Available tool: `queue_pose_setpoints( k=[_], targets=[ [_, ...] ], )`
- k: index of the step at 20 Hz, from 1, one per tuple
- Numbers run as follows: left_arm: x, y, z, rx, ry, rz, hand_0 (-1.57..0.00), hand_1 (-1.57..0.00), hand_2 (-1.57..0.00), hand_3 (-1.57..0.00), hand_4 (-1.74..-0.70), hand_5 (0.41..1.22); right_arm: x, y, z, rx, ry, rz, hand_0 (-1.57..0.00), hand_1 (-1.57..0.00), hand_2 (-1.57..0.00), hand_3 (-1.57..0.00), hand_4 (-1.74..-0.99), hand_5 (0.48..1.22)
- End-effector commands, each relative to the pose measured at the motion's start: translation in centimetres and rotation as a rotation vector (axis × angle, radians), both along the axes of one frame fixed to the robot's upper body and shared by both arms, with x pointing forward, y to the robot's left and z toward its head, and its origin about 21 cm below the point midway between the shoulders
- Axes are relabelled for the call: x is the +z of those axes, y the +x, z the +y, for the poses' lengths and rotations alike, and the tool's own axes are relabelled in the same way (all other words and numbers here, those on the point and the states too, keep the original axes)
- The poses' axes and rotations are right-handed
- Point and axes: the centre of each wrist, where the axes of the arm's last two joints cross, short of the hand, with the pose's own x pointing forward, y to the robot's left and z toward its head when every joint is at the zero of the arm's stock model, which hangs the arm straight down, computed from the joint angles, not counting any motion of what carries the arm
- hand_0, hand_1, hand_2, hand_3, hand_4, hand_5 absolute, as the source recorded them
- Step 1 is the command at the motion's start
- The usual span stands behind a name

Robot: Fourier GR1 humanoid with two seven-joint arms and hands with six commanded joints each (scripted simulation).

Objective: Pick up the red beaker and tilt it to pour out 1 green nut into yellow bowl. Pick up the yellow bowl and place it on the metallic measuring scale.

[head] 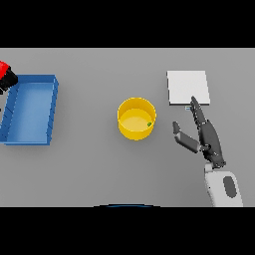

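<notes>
The yellow bowl (136, 118) stands upright at the table's middle, with a small green nut (149, 124) inside near its right wall. To its right my right hand (208, 137) is open, fingers straight and pointing away, thumb spread toward the bowl, a short gap apart from it. The pale square measuring scale (188, 87) lies just beyond those fingertips. At the far left edge the red beaker (4, 68) shows only in part, with my left hand (8, 80) dark beside it, mostly cut off by the frame.
A blue rectangular tray (52, 107) sits on the left of the table, right below the red beaker.
</notes>
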Motion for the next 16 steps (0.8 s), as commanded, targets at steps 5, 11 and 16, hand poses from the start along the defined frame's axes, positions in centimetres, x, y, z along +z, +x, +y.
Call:
queue_pose_setpoints(
  k=[5,11,16],
  targets=[
    [0.9,-1.2,-0.5,-0.114,-0.103,0.048,-1.23,-1.04,-0.93,-0.58,-0.97,0.735,-0.2,0.0,-0.3,-0.004,-0.006,0.013,0.00,0.00,0.00,0.00,-1.320,0.729],
    [1.4,-1.8,-0.7,-0.191,-0.061,0.141,-0.32,-0.27,-0.24,-0.15,-0.79,0.659,0.0,0.0,-0.4,0.000,-0.004,0.007,0.00,0.00,0.00,0.00,-1.315,0.724],
    [1.2,-1.8,-0.8,-0.210,-0.015,0.155,-0.10,-0.09,-0.08,-0.05,-0.75,0.655,-0.2,-0.4,-0.3,-0.005,-0.034,0.000,0.00,0.00,0.00,0.00,-1.300,0.717]
  ],
)
